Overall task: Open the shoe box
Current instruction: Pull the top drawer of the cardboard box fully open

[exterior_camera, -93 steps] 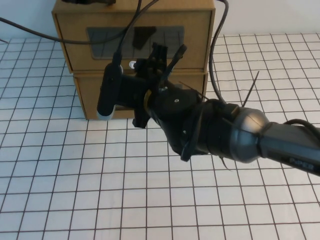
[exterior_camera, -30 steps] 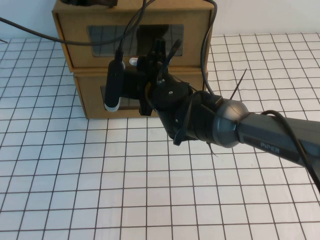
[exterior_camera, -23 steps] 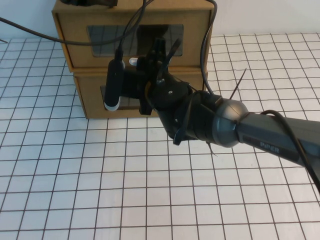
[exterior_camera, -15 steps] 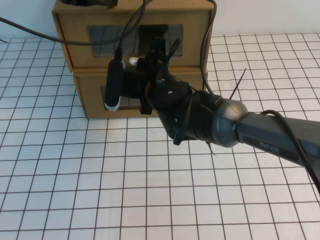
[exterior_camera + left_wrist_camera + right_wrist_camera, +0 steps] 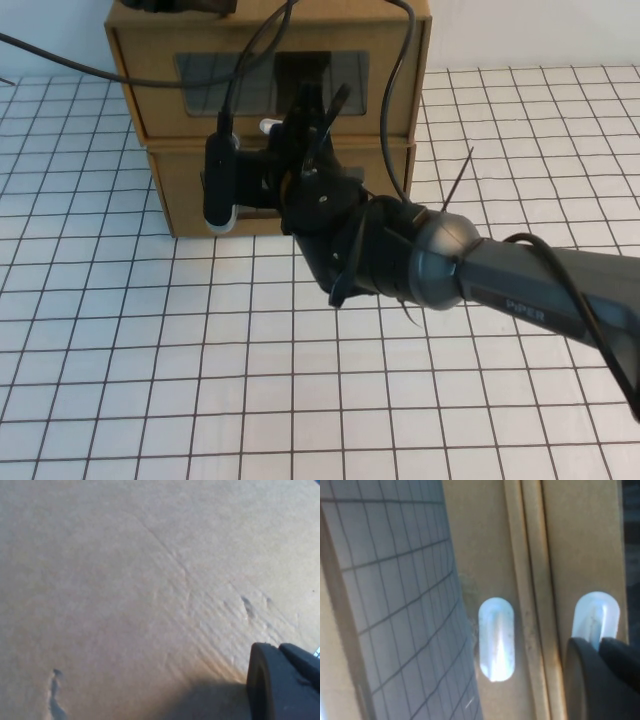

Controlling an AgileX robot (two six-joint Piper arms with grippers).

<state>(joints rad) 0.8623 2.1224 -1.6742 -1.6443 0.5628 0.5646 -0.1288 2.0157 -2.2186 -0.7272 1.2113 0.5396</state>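
Two brown cardboard shoe boxes (image 5: 395, 95) are stacked at the back of the table, each with a front window. Each box front carries a white pull tab next to the seam between them. My right gripper (image 5: 300, 125) is up against the fronts. In the right wrist view, my right gripper (image 5: 598, 642) is shut on one white pull tab (image 5: 595, 612). The other tab (image 5: 496, 639) is free beside it. Which box the held tab belongs to I cannot tell. My left gripper (image 5: 280, 652) is shut and rests on the top box's lid (image 5: 125, 580).
The boxes stand on a white gridded table (image 5: 200, 370). Black cables (image 5: 120, 75) hang across the top box and down its front. My right arm (image 5: 520, 290) crosses the table from the right. A cable tie (image 5: 455, 180) sticks up from it.
My right gripper has closed onto the white tab. The right arm has shifted slightly left and toward me. The left gripper has stayed on the box top.
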